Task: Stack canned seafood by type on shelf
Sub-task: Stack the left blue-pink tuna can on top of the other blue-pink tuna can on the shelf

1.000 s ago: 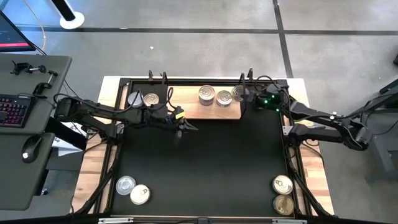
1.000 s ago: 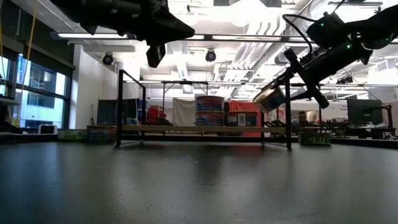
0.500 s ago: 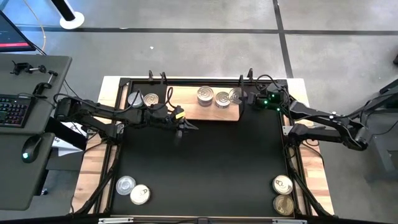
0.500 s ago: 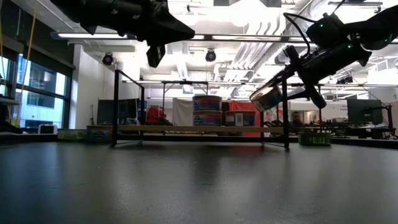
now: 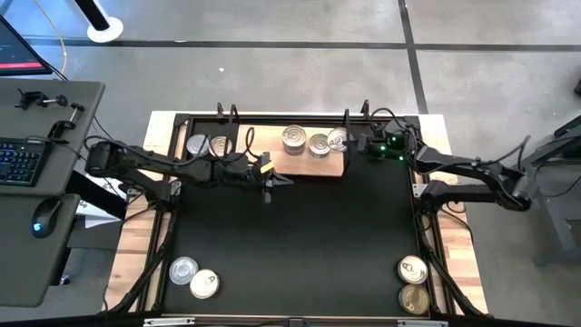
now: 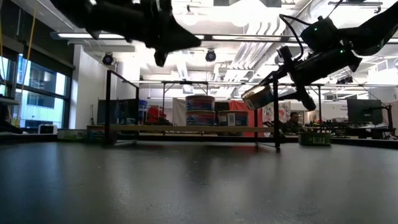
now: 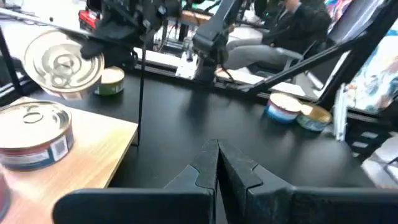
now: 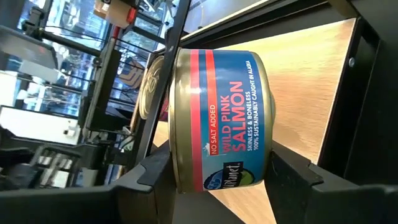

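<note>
The shelf (image 5: 272,162) is a pale wood board on a black frame at the table's far edge. A two-high stack of tins (image 6: 200,109) and a single tin (image 5: 319,143) stand on it. Above its right end hangs a pink-salmon tin (image 8: 217,118), with my right gripper (image 5: 343,139) shut on it. Two tins (image 5: 207,143) stand left of the shelf. Two more (image 5: 193,276) sit at the near left, and two (image 5: 413,283) at the near right. My left gripper (image 7: 216,154) hovers shut and empty over the mat, just in front of the shelf. My right gripper pinches the salmon tin between its two fingers, one on the lid (image 8: 163,146) and one on the bottom face (image 8: 265,155). The fingers reach in from the table's right, slanting slightly down. The tin lies tipped on its side, lid toward the table's left, lifted clear of the board.
A black mat (image 5: 300,236) covers the table's middle. The shelf's upright black posts (image 6: 107,106) stand at its corners, close to the held tin. A desk with a keyboard (image 5: 18,159) lies beyond the table's left edge. People sit in the room behind.
My right gripper has carried the salmon tin a little toward the table's left and slightly down, over the shelf's right end. The shelf, its frame and the tins on it have slid a little toward the table's left. My left gripper has rolled a little in place.
</note>
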